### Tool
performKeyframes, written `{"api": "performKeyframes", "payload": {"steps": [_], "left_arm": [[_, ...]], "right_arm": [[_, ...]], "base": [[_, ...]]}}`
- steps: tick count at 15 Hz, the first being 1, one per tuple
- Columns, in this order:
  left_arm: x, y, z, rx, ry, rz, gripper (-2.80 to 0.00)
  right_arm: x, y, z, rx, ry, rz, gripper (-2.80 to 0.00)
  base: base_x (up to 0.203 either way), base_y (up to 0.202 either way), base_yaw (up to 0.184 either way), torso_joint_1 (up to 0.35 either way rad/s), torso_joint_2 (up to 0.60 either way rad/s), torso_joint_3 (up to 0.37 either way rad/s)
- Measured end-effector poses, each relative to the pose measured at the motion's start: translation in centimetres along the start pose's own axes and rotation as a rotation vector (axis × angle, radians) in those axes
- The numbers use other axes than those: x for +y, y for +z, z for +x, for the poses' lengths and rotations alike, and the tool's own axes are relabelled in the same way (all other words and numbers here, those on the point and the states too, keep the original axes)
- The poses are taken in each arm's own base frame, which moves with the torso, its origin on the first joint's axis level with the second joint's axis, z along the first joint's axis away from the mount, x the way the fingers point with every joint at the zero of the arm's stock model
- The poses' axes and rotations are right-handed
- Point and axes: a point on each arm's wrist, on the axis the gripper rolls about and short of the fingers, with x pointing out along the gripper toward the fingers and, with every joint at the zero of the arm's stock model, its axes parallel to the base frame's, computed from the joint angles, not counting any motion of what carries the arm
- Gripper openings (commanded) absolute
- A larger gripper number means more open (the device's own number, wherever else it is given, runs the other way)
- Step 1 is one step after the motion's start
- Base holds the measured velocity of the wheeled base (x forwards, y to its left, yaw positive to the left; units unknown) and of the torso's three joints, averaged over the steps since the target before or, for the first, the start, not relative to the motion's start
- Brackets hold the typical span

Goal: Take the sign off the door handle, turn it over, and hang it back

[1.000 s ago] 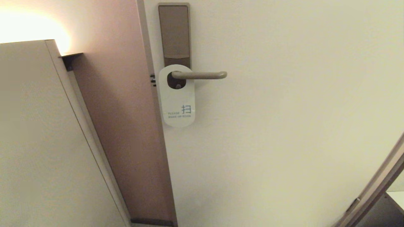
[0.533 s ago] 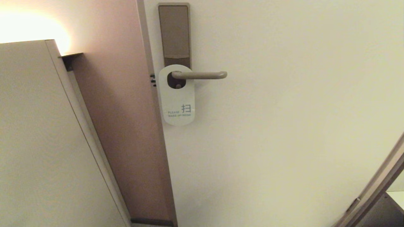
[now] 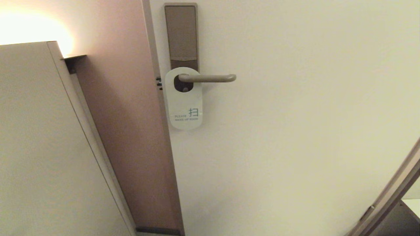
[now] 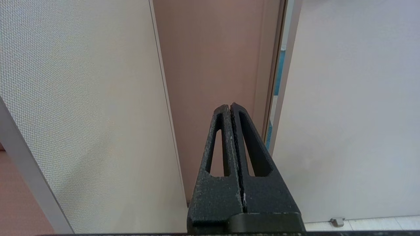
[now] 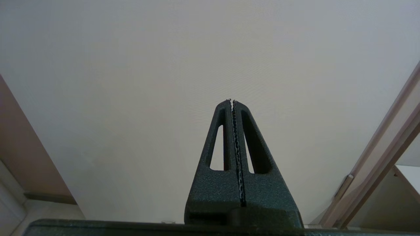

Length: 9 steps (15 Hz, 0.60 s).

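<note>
Hanging on the door handle (image 3: 207, 78), the sign (image 3: 183, 100) shows its white side, with "PLEASE MAKE UP ROOM" and a teal character printed near its lower end. Its oval hole sits over the inner end of the lever, close to the pivot, and the card drops straight down, flat against the door. Handle is level, rounded end pointing away from the door edge. Behind both stands the tall brown lock plate (image 3: 181, 32), running up above the sign.

Door (image 3: 295, 114) is a plain pale panel. Just beside the sign runs the brownish door frame (image 3: 131, 131), then a light textured wall panel (image 3: 32, 147) with warm light glowing above it.

Neither arm shows from the head camera. Left tool (image 4: 230, 106) is low, facing the frame strip, jaws pressed together and holding nothing. Right tool (image 5: 231, 101) faces bare door surface, jaws likewise closed on nothing. Both are well apart from the sign.
</note>
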Motion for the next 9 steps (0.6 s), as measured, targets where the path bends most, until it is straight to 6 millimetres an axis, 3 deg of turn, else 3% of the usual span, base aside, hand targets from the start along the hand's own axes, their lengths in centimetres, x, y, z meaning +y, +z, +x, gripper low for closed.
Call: {"api": "performKeyframes", "payload": {"steps": [9], "left_arm": [[0.0, 0.0, 0.0, 0.0, 0.0, 0.0, -2.8]], "right_arm": [[0.0, 0.0, 0.0, 0.0, 0.0, 0.001, -2.8]], "base": [[0.0, 0.0, 0.0, 0.0, 0.0, 0.0]]}}
